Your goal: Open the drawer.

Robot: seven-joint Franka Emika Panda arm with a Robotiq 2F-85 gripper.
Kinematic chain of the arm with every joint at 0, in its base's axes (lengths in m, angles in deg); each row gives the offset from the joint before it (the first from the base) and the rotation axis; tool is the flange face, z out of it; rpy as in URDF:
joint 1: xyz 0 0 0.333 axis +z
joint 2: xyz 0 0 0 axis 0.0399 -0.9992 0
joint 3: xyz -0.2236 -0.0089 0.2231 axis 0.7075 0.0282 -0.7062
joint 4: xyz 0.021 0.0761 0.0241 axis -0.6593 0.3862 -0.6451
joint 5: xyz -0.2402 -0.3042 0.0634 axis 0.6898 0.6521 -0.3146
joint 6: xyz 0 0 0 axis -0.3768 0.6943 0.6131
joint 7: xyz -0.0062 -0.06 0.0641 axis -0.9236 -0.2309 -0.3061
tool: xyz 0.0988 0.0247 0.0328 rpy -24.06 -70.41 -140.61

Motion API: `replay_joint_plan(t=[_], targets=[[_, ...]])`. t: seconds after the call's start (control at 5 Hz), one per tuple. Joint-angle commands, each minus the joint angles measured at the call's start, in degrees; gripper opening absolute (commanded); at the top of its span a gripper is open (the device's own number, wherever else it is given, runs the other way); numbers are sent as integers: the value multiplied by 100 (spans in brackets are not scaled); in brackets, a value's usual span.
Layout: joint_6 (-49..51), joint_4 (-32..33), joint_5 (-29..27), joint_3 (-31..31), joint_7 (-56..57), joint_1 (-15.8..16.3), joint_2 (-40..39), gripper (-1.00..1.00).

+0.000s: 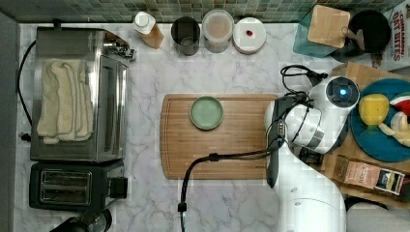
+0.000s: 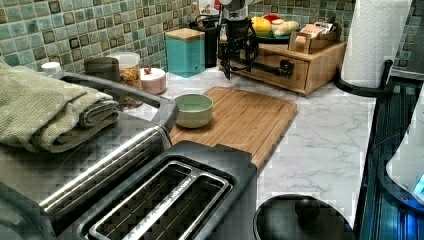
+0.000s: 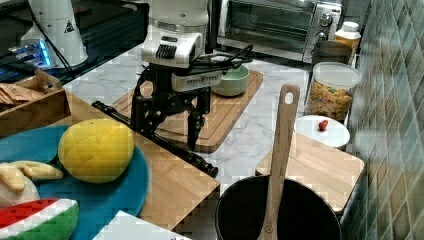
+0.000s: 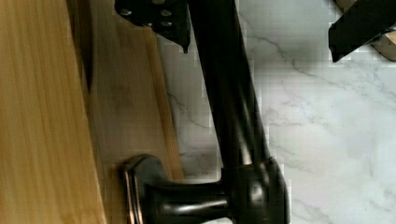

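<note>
The drawer point(image 2: 295, 74) sits in a light-wood box at the counter's end, under a blue plate of fruit. A long black bar handle point(image 3: 165, 145) runs across its front and also appears as a dark bar point(image 1: 272, 169) in the top view. My gripper point(image 3: 168, 138) hangs straight down over this bar, open, with one finger on each side. In the wrist view the handle point(image 4: 229, 93) passes between the fingers point(image 4: 159, 18), closer to the one by the drawer front point(image 4: 121, 93). A thin dark gap separates that front from the box top.
A darker cutting board point(image 1: 217, 159) with a green bowl point(image 1: 206, 112) lies beside the drawer. A cable point(image 1: 212, 157) crosses the board. Behind are jars point(image 1: 217, 30), a teal box point(image 2: 186, 50) and a black pot with a wooden spoon point(image 3: 277, 150). A paper-towel roll point(image 2: 372, 40) stands near the box.
</note>
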Motion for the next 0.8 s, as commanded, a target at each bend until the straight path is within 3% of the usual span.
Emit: replay_joint_plan(t=[0.2, 0.4, 0.8], targets=[[-571, 710, -881, -1219, -1145, 1050, -43, 100], [-649, 581, -861, -1471, -1357, 1279, -99, 100], [139, 265, -877, -1706, -1935, 1612, 68, 100]])
